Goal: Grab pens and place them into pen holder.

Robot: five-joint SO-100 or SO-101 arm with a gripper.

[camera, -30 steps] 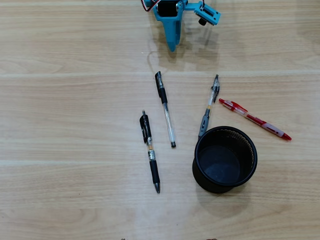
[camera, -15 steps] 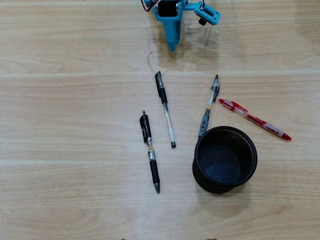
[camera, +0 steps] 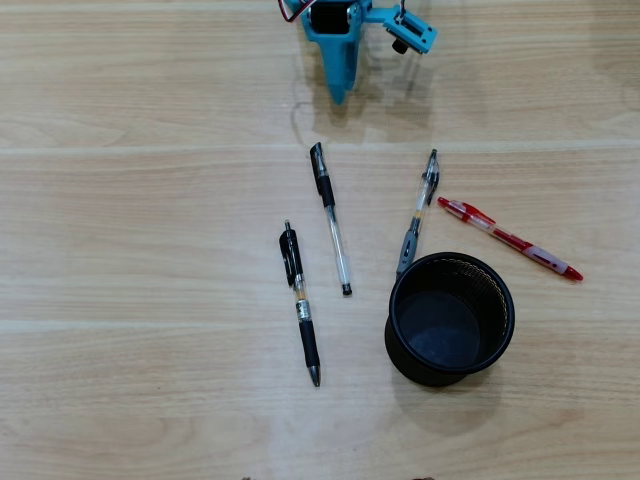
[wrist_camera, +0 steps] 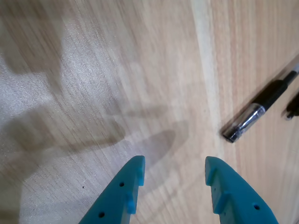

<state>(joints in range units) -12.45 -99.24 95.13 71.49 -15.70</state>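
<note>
Four pens lay on the table (camera: 120,250), all outside the holder (camera: 450,318). Nearest the bottom edge of the overhead view stood the holder, upright and open-mouthed, with only its dark floor showing inside. Left of it, well apart, lay the black pen (camera: 299,303), running nearly up and down the picture with its tip toward the bottom edge. The clear pen (camera: 331,218) lay just up and right of that one, close beside it but not touching, its black cap toward the top. The grey pen (camera: 418,212) slanted down toward the holder, its lower end reaching the holder's rim; whether it touched could not be told. The red pen (camera: 509,238) lay to the right of the grey one, angled down to the right, near the holder's upper right side and apart from it.

Farthest off, at the top edge, the teal gripper (camera: 338,95) pointed down toward the pens, well short of the clear pen's cap. In the wrist view the gripper (wrist_camera: 174,171) showed its two fingers spread with bare wood between them, gripping nothing. The clear pen (wrist_camera: 259,108) appeared at that view's right side, clear of both fingers.
</note>
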